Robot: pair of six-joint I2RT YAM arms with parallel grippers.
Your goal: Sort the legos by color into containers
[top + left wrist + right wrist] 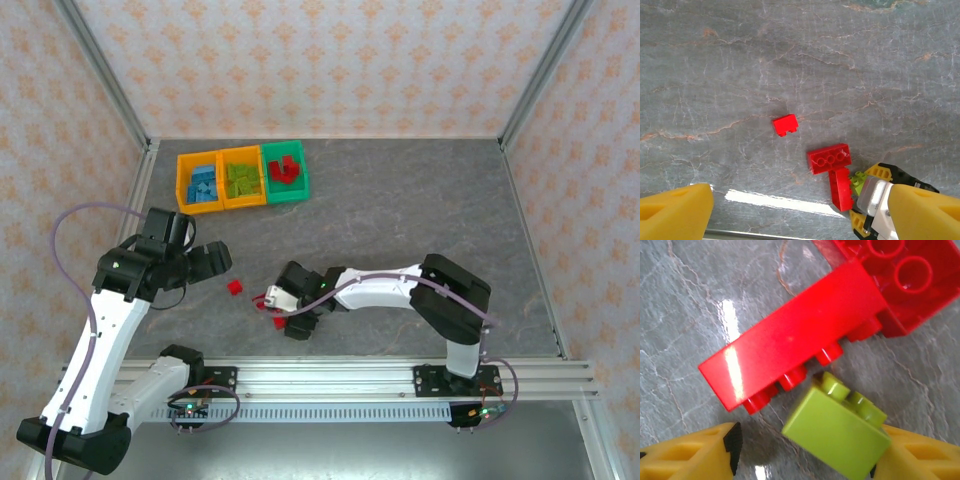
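Lime brick (837, 435) against one finger of part-open right claw (805, 446); left claw (799, 200) wide open.

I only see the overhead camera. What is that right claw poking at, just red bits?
Observer: Not just red: a small lime green studded plastic brick sits between the yellow fingers of the right gripper.
Visitor: Is it gripped?
Observer: No; the jaws stand open, with a gap on one side of it.
Visitor: And the red ones?
Observer: The long red studded plastic brick lies on its side, studs pointing at the green one.
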